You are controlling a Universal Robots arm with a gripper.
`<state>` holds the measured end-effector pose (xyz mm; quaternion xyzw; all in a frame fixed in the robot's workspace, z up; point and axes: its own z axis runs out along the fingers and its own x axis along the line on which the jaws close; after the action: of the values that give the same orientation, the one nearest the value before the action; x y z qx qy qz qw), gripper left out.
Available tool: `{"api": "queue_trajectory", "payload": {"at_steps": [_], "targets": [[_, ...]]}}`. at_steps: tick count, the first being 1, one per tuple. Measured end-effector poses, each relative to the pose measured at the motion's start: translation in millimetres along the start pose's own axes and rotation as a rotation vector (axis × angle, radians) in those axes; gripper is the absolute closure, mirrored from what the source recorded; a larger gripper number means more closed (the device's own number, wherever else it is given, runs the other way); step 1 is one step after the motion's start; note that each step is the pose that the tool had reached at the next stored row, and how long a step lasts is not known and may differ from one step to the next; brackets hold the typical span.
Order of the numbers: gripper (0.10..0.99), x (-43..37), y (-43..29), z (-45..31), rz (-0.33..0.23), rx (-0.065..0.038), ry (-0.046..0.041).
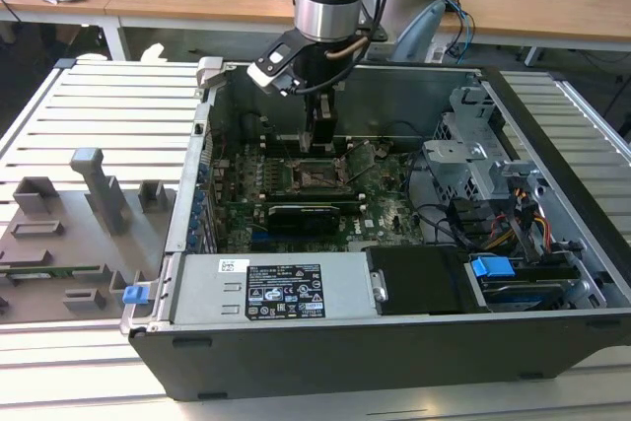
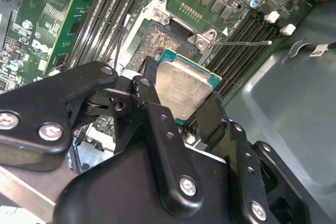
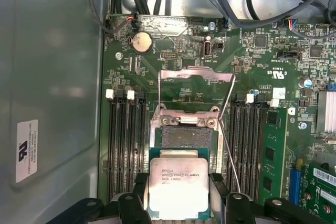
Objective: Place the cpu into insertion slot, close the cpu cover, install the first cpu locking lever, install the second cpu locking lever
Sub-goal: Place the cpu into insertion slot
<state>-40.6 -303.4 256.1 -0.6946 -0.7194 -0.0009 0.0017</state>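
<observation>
Firmly, the gripper (image 3: pixel 178 205) clamps the cpu (image 3: pixel 178 182) by two opposite edges, the arm hanging straight down into the computer case (image 1: pixel 296 362). The chip sits level beside the bare insertion slot (image 3: pixel 186 137) — the cpu cover (image 3: pixel 197 72) is swung up and open — with memory slots (image 3: pixel 126 140) flanking both sides.

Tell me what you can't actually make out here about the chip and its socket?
- The cpu: its underside faces away in both wrist views, and the hand gripping it covers its side edges.
- The insertion slot: the cpu covers its near edge in the first wrist view, and its contacts are too fine to make out.
</observation>
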Motion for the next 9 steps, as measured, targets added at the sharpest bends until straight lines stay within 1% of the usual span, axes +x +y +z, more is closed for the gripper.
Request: {"api": "queue_trajectory", "payload": {"at_steps": [4,9], "targets": [[0.545,-4.9,-0.2,2.2,0.0,0.0,0.0],[0.545,-5.9,0.6,8.3,0.0,0.0,-0.0001]]}}
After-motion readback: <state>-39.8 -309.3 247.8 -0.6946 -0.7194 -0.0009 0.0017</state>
